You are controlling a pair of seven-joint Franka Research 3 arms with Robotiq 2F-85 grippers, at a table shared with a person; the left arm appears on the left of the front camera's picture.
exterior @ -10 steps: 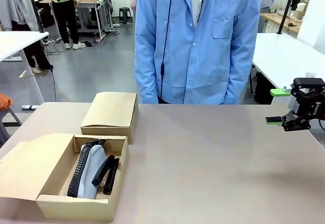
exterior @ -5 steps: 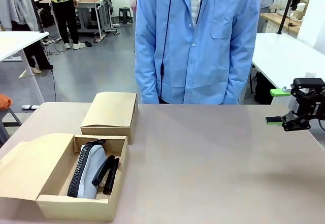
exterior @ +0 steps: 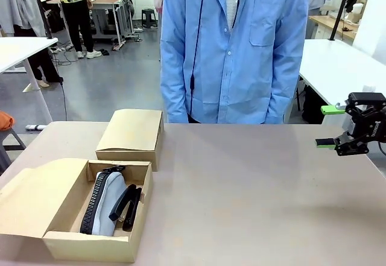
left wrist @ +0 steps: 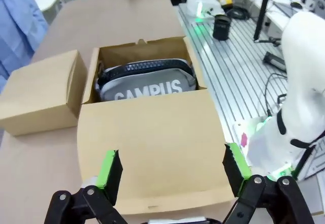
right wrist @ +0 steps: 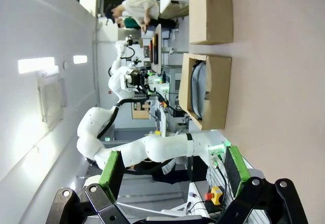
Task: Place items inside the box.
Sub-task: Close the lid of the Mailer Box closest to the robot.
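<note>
1. Only the left end effector has moved since the earlier frames: the right end effector (exterior: 329, 125) hangs in the same spot at the worktop's (exterior: 253, 193) 3 o'clock edge, and the box contents lie as before.
2. Two cardboard boxes sit on the worktop: one open box (exterior: 90, 233) at about 8 o'clock, and one closed box (exterior: 131, 134) just beyond it, toward 10 o'clock.
3. Inside the open box lie one grey zip pencil pouch (exterior: 107, 201), its white "CAMPUS" lettering readable from the left wrist camera, and one black stapler (exterior: 128, 207) touching its 3 o'clock side.
4. Right end effector: its two green-padded fingers stand wide apart, holding nothing.
5. Left end effector (left wrist: 172, 170): its fingers are spread wide, empty, hovering above the open box's flap (left wrist: 152, 148).
6. One person in a blue shirt (exterior: 235, 49) stands at the 12 o'clock side of the worktop.
</note>
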